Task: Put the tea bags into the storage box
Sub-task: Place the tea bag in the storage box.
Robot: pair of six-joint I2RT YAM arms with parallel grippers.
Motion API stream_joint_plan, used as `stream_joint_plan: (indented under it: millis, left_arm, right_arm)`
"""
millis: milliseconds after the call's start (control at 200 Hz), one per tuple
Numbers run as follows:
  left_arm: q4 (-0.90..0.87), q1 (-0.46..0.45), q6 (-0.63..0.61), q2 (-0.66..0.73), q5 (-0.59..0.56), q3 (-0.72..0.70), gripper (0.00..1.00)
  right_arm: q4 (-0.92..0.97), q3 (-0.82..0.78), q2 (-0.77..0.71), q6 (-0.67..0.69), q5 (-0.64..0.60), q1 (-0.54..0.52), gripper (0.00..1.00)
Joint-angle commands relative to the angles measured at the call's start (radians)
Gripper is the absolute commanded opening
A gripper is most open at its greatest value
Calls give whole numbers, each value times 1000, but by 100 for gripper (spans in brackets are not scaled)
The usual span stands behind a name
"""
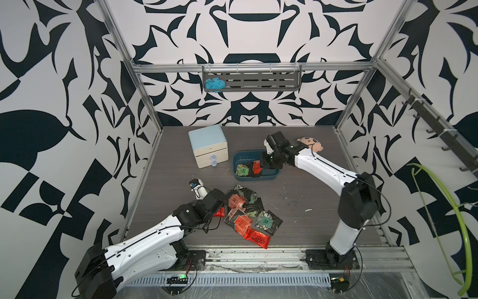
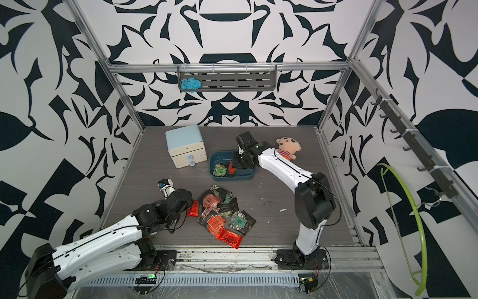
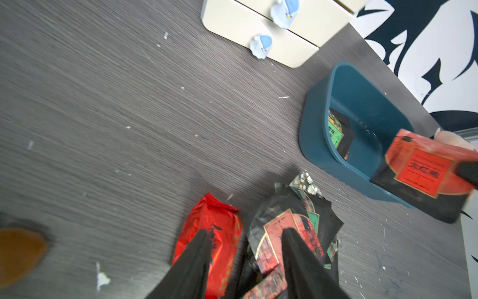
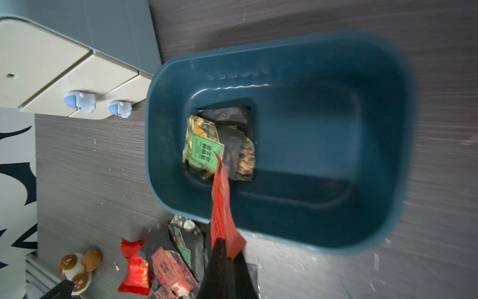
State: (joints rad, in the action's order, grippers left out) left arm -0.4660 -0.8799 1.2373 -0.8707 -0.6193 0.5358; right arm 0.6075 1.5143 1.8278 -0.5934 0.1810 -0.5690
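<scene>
The left gripper (image 3: 245, 233) hangs with its jaws parted and empty over a heap of flat, crinkly foil tea bags (image 1: 245, 214) on the grey woodgrain table (image 1: 170, 181). Two are all red; the rest overlap past counting. To the right, the smooth, round-cornered teal plastic storage box (image 1: 254, 178) holds one green-labelled sachet (image 4: 204, 151) on top of dark ones. Over the box, the right gripper (image 4: 223, 244) pinches one orange-labelled sachet (image 4: 221, 202).

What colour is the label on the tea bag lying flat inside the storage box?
The label is green, clearest in the right wrist view.
</scene>
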Motion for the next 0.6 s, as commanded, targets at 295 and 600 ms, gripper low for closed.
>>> stream_joint_plan:
  millis: [295, 600]
  left_arm:
    - [-27, 52, -34, 33, 43, -43, 53]
    - [10, 53, -53, -66, 78, -7, 53]
  right_arm:
    - [-41, 133, 136, -60, 87, -11, 0]
    - [-24, 216, 238, -35, 50, -25, 0]
